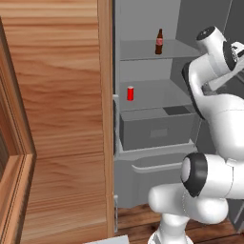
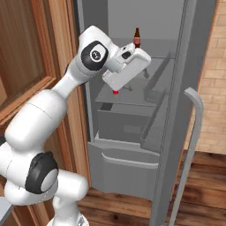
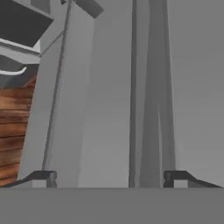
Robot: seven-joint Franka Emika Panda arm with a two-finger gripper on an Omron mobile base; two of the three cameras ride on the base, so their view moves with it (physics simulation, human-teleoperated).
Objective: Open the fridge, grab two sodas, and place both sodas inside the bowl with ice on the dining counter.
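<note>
Fridge [image 1: 157, 128] open, my arm raised in front of its shelves.
Door handle [image 2: 190, 145] swung out right. Brown bottle [image 1: 159, 42] on upper shelf, red label unreadable; red can [image 1: 130, 93] one shelf down. My gripper [image 3: 109, 178] empty, jaws wide apart.

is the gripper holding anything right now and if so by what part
Nothing is held. The gripper is open with only grey fridge surface between its fingertips; the red can and bottle stand on their shelves.

Matt grey fridge [image 1: 157, 128], glossy brown bottle [image 1: 159, 42], grained wooden panel [image 1: 57, 119].
</note>
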